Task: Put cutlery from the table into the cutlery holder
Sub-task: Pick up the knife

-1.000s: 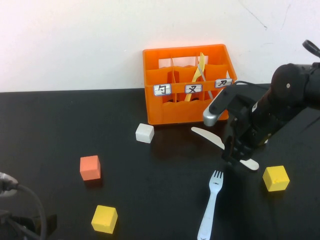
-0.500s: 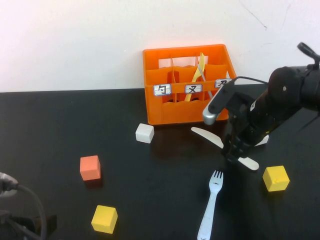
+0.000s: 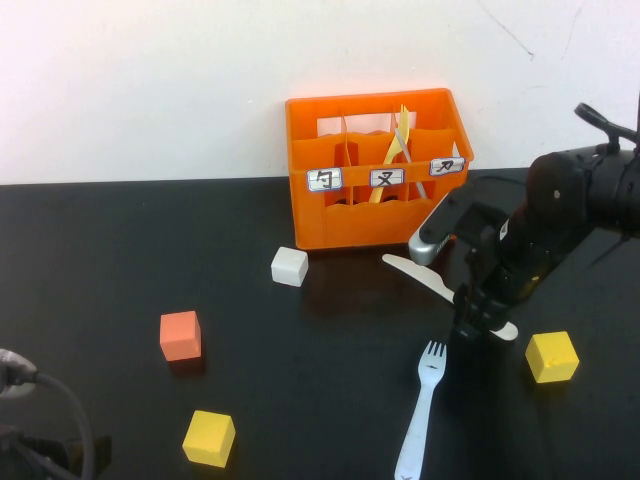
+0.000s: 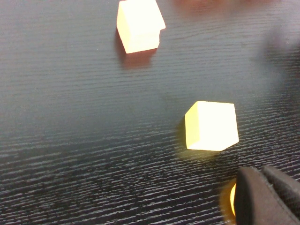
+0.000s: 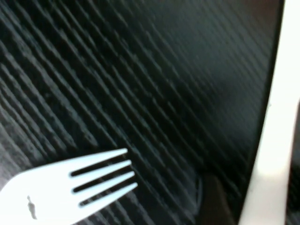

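The orange cutlery holder (image 3: 340, 222) stands at the back of the black table (image 3: 120, 250), with a yellow fork (image 3: 401, 138) upright in its middle compartment. A cream-white knife (image 3: 412, 270) lies in front of the holder and shows in the right wrist view (image 5: 274, 126). My right gripper (image 3: 471, 322) is low over the knife's handle end, open, with one finger (image 5: 211, 201) just beside the knife. A pale fork (image 3: 421, 405) lies near the front, its tines showing in the right wrist view (image 5: 79, 180). My left gripper (image 4: 267, 199) is shut and empty at the front left. The grey knife stands in the holder's right compartment.
A white block (image 3: 289, 266) sits left of the holder. An orange cube (image 3: 180, 335) and a yellow cube (image 3: 209, 438) lie at the front left and also show in the left wrist view. Another yellow cube (image 3: 551, 356) sits right of my right gripper.
My right arm has shifted a little to the right and its gripper has come down closer to the knife's handle. The cutlery and cubes have not moved.
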